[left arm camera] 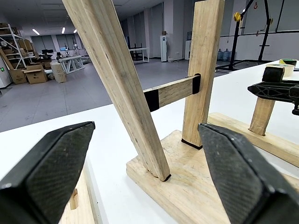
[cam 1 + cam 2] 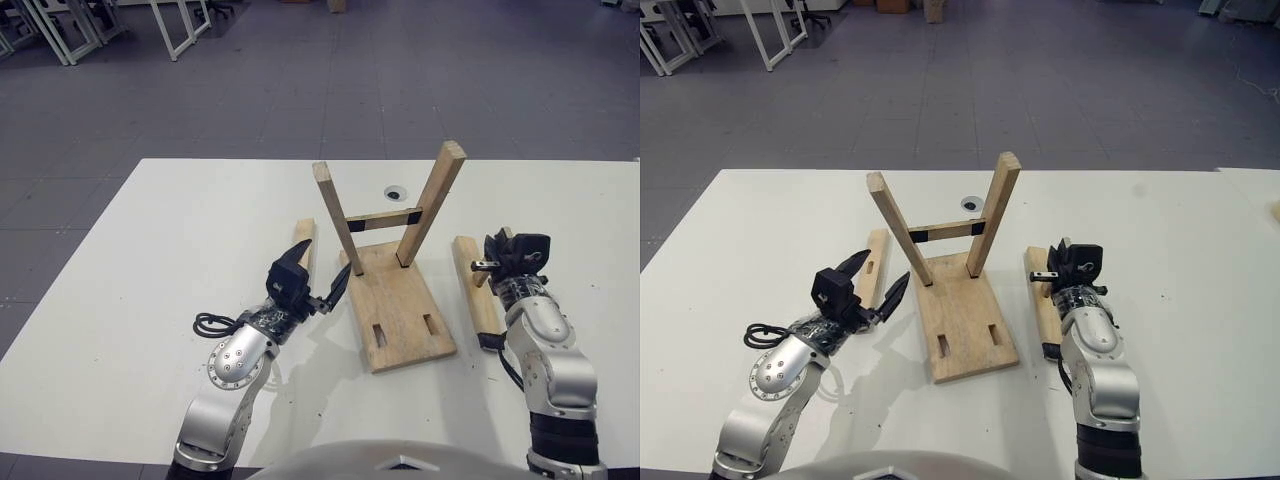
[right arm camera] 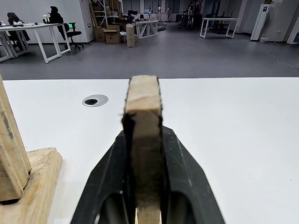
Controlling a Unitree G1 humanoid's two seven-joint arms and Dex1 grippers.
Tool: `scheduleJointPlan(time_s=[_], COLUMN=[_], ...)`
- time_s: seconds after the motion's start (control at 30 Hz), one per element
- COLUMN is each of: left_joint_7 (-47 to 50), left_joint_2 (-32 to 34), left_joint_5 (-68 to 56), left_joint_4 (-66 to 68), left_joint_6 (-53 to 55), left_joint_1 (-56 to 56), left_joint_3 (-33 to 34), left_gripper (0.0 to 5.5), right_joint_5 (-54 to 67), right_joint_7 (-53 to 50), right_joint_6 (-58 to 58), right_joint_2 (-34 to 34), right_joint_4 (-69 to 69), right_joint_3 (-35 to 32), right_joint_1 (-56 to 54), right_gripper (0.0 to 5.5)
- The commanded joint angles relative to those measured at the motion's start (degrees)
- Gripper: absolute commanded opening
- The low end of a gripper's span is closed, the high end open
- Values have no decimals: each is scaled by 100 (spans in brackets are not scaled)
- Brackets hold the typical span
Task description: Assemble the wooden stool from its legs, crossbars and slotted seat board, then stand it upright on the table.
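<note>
Seat board lies flat in the middle of the white counter. Two empty slots show near its 6 o'clock end, and two legs stand in its 12 o'clock end. The left standing leg tilts toward 11 o'clock and the right standing leg toward 1 o'clock. A crossbar with black ends joins them partway up.

The left claw sits at 9 o'clock of the board, just beside its edge, with its fingers spread wide and nothing between them. It faces the standing legs without touching them. A loose leg lies flat on the counter under the claw's outer finger, running from 6 to 12 o'clock.

The right claw is at 3 o'clock of the board, pinching the top of a short upright wooden piece. That piece stands on a second loose leg, which lies flat just beside the board's right edge.

A round cable port is set in the counter at 12 o'clock beyond the stool parts. A black cable loops near the left arm.
</note>
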Motion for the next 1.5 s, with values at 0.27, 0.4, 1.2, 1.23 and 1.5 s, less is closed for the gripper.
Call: scheduleJointPlan(time_s=[0.27,0.4,1.2,1.23,1.5], left_joint_7=[-5,34,50,53,84], left_joint_2=[12,-31,-76,-81,-115], left_joint_5=[82,100,148,157,191], left_joint_4=[96,81,90,97,101], left_joint_6=[94,41,85,83,78], left_joint_1=[-116,-152,-147,-148,-118], left_joint_3=[-52,-40,-115,-121,-158], left_gripper=[408,408,408,408,408], right_joint_5=[-75,-57,296,339,556], right_joint_7=[160,191,34,-14,-329], right_joint_6=[-509,-361,945,1101,2767], right_joint_2=[85,85,-236,-253,-482], right_joint_4=[420,410,-1045,-1174,-701], right_joint_3=[-27,-77,-581,-637,-777], right_joint_1=[105,12,-824,-946,-2370], right_gripper=[40,40,267,267,192])
